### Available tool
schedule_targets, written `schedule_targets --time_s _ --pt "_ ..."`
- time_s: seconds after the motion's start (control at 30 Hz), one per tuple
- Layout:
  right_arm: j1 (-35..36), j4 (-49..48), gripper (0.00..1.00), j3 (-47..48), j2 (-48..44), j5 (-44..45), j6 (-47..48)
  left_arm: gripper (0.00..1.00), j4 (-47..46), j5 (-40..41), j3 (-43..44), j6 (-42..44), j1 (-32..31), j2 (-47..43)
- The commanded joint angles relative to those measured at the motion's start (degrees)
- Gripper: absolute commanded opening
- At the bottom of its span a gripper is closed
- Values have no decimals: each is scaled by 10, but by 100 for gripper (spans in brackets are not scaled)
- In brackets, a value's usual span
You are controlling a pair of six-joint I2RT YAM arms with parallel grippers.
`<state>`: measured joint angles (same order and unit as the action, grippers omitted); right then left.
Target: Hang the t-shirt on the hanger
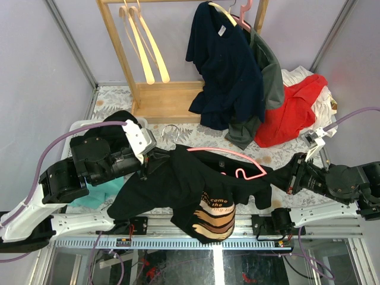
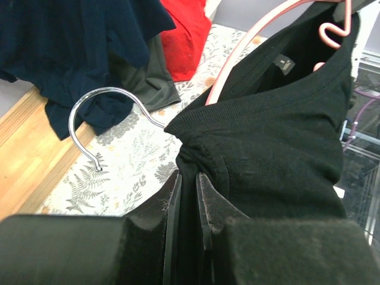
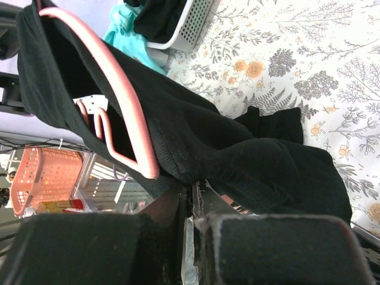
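T-shirt [image 1: 178, 184]: black, hanging stretched between both grippers across the lower centre of the top view; printed front sagging over the table's near edge, toward the bottom of the frame.

Hanger [image 1: 237, 155]: pink, sitting partly inside the t-shirt's neck opening; one arm lying exposed along the open collar, wavy bar showing right of centre. Metal hook [image 2: 89, 119] sticking out past the collar, at left of the left wrist view, hovering over the tablecloth [image 1: 113, 101].

Left gripper [image 2: 189, 178]: jaws closed, pinching a bunched fold of t-shirt just below the collar, close beside the hook's root; at bottom centre of its own view.

Right gripper [image 3: 193, 187]: jaws clamped tight, gripping t-shirt fabric just beside the hanger's arm end; at bottom centre of its own view.

Teal cloth [image 1: 98, 193]: lying under the left arm, lower left of the top view.

Rack [image 1: 160, 95]: wooden, standing at upper centre, carrying cream hangers [image 1: 142, 41] and a navy shirt [image 1: 222, 65].

Red garment [image 1: 291, 113]: lying heaped at upper right, just beside the navy shirt.

White basket [image 3: 190, 24]: sitting at the top of the right wrist view, holding dark cloth.
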<state>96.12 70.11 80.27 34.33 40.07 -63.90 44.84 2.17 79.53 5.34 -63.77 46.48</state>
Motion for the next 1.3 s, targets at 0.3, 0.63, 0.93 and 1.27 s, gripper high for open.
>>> schedule_targets --time_s 0.3,0.63,0.93,1.27 --pt "22 -57 0 -40 -39 -46 8 0 28 126 33 38 5 16" --pt "21 -54 0 -8 -81 -1 15 0 16 133 11 43 2 41" --pt "47 -52 0 18 -92 141 20 0 -40 303 -13 59 -79 80" --pt "147 110 0 6 -103 322 -136 0 -238 479 -172 146 -121 64"
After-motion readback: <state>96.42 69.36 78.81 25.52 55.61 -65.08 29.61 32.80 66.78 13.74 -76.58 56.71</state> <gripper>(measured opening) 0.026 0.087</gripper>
